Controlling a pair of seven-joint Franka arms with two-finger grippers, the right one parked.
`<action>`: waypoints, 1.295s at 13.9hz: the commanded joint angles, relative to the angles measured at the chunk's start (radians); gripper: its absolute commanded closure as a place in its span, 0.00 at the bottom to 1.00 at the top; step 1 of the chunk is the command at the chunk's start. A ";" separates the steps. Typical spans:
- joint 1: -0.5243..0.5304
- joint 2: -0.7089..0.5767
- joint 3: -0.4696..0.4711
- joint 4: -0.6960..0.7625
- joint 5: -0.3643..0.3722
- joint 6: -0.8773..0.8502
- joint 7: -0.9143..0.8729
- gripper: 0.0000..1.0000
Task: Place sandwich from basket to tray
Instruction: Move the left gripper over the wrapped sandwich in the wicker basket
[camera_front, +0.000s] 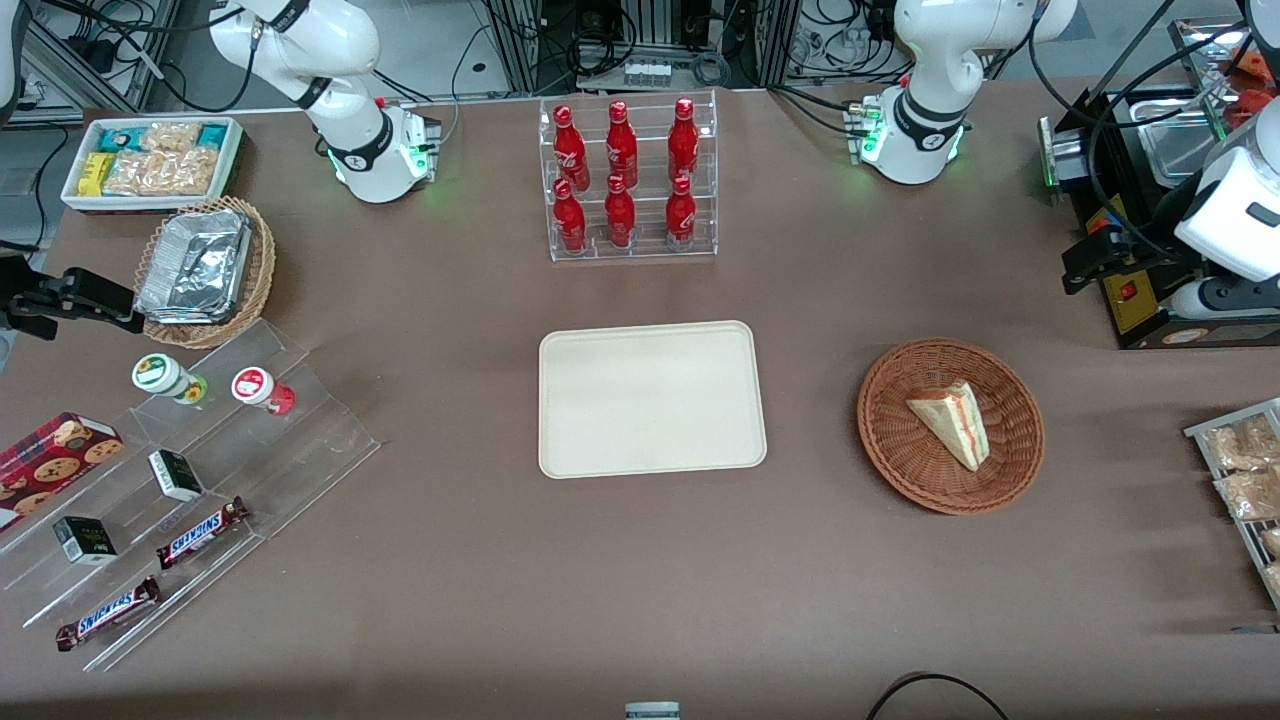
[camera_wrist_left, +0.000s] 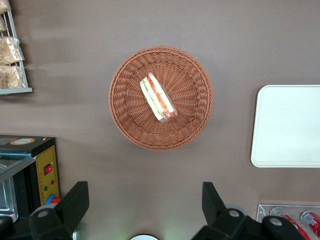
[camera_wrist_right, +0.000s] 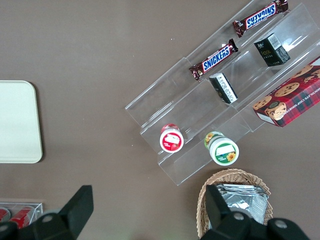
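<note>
A: Sandwich location?
B: The pale triangular sandwich lies in the round reddish-brown wicker basket, beside the cream rectangular plastic tray.
A: Gripper?
B: The left gripper hangs above the brown surface near the basket, jaws open, holding nothing.

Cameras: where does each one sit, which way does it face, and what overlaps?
Front view: high, facing both arm bases; sandwich in basket, tray mid-table.
Left wrist view: looks straight down past the open gripper at basket and sandwich.
Right wrist view: looks down at snack shelves.
All three show the tray.
</note>
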 joint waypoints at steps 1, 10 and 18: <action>0.000 -0.014 0.003 -0.007 0.006 0.001 0.018 0.00; 0.008 0.082 0.006 -0.112 0.026 0.194 -0.004 0.00; -0.004 0.087 0.003 -0.445 0.019 0.590 -0.307 0.00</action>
